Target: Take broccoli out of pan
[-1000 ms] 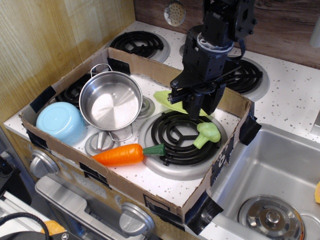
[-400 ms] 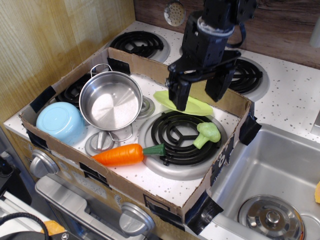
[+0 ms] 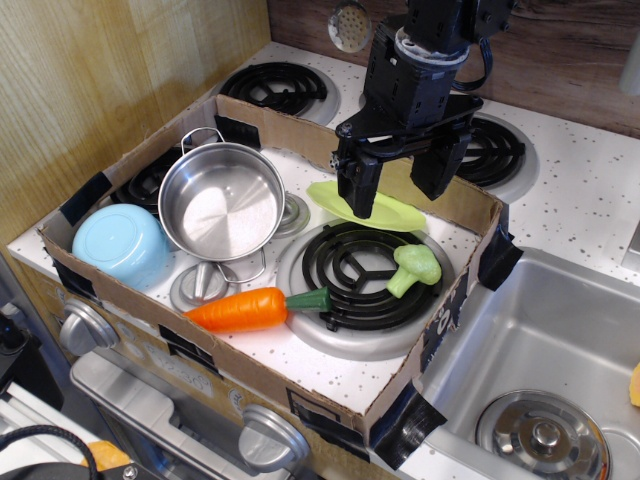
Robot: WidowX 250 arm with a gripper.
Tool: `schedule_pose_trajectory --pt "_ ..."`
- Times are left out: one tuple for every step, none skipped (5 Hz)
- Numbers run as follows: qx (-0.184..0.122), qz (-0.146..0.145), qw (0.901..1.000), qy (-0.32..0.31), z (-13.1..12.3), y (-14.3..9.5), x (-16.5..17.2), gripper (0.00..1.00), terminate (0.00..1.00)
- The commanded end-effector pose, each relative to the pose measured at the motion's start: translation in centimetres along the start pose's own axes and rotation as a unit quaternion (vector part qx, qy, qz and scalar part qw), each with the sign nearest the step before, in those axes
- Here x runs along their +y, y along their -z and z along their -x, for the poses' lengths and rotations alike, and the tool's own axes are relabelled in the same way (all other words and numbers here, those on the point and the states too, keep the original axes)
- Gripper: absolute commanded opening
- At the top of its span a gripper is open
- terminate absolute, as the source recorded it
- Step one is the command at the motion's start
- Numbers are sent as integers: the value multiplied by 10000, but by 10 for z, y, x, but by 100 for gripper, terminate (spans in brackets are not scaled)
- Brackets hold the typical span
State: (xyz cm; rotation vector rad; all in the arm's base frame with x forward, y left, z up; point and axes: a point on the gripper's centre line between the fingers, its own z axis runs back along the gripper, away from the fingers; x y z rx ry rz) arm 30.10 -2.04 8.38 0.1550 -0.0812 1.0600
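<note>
The pale-green broccoli (image 3: 414, 267) lies on the right side of the front black burner (image 3: 362, 272), outside the pan. The shiny steel pan (image 3: 222, 200) stands empty at the left of the cardboard tray. My gripper (image 3: 400, 182) hangs open and empty above the lime-green plate (image 3: 390, 214), up and a little left of the broccoli, its two black fingers (image 3: 360, 188) spread wide.
A cardboard tray wall (image 3: 250, 375) rings the stove top. An orange carrot (image 3: 250, 309) lies near the front wall. A light-blue bowl (image 3: 122, 243) sits at the left corner. A steel sink (image 3: 545, 370) lies to the right.
My gripper has stayed above the plate and now shows its fingers spread wide. The broccoli stays on the burner.
</note>
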Motion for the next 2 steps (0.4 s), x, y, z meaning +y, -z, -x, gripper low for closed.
schedule_pose_trajectory --pt "-128 356 9993 -77 -9 -28 -8 100 0" --pt "-128 356 9993 -77 -9 -28 -8 100 100"
